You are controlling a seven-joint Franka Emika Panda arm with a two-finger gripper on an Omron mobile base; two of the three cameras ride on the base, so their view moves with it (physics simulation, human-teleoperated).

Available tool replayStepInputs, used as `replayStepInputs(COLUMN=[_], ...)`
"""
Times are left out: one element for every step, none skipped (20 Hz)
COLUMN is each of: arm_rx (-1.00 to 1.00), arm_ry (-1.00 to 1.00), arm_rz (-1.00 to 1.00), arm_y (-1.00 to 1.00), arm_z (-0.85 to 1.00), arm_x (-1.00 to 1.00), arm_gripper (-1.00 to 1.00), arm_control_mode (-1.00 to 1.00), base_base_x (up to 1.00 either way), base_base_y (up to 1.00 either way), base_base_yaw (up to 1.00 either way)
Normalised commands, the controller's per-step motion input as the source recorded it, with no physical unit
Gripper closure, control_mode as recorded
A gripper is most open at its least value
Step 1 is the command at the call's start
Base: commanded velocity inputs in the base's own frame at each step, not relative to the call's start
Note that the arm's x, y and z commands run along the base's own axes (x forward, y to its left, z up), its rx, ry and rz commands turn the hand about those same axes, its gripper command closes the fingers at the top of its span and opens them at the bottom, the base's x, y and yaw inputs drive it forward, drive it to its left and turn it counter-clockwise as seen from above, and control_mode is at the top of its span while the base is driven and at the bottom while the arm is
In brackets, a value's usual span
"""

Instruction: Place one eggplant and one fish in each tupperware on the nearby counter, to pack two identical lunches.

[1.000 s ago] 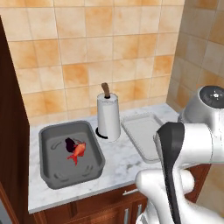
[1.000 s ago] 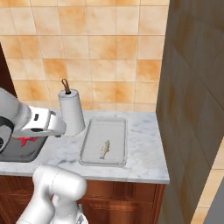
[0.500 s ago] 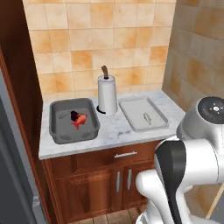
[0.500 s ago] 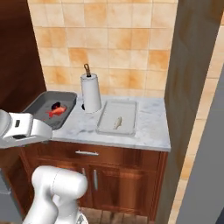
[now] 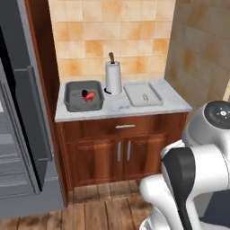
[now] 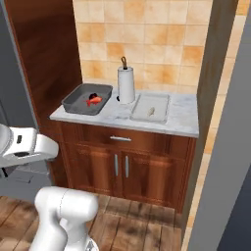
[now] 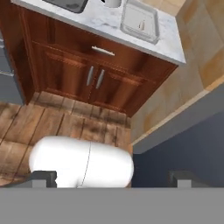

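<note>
Left base: base has backed off, surface now well apart; dark tupperware holds red fish beside dark eggplant
Right base: pale tupperware holds grey fish; second eggplant wanted
Hand: claw wide, empty

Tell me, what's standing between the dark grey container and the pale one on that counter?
An upright white paper-towel roll stands between the dark grey container and the pale container, toward the back; both base views show it.

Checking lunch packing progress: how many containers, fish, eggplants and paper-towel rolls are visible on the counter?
Containers: 2, dark grey and pale
Fish: 2, red-orange and pale
Eggplant: 1
Paper-towel roll: 1
Total: 6
</note>
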Motion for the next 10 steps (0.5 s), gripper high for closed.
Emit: replayStepInputs(arm_rx=[0.0, 0.0, 0.0, 0.0, 0.0, 0.0, 0.0, 0.0, 0.0, 0.0], arm_ry=[0.0, 0.0, 0.0, 0.0, 0.0, 0.0, 0.0, 0.0, 0.0, 0.0], arm_rz=[0.0, 0.0, 0.0, 0.0, 0.0, 0.0, 0.0, 0.0, 0.0, 0.0], arm_y=[0.0, 0.0, 0.0, 0.0, 0.0, 0.0, 0.0, 0.0, 0.0, 0.0], arm_z=[0.0, 0.0, 0.0, 0.0, 0.0, 0.0, 0.0, 0.0, 0.0, 0.0], arm_x=[0.0, 0.0, 0.0, 0.0, 0.0, 0.0, 0.0, 0.0, 0.0, 0.0], arm_gripper=[-1.0, -1.0, -1.0, -1.0, -1.0, -1.0, -1.0, -1.0, -1.0, -1.0], arm_control_mode=[1.0, 1.0, 1.0, 1.0, 1.0, 1.0, 1.0, 1.0, 1.0, 1.0], base_base_x=[-1.0, -1.0, -1.0, -1.0, -0.96, -0.69, -0.44, -0.28, -0.23, -0.19], base_base_y=[0.0, 0.01, 0.51, 0.7, 0.99, 1.0, 1.0, 1.0, 1.0, 1.0], base_base_yaw=[0.12, 0.09, 0.02, 0.0, 0.0, 0.0, -0.03, -0.09, -0.12, -0.13])
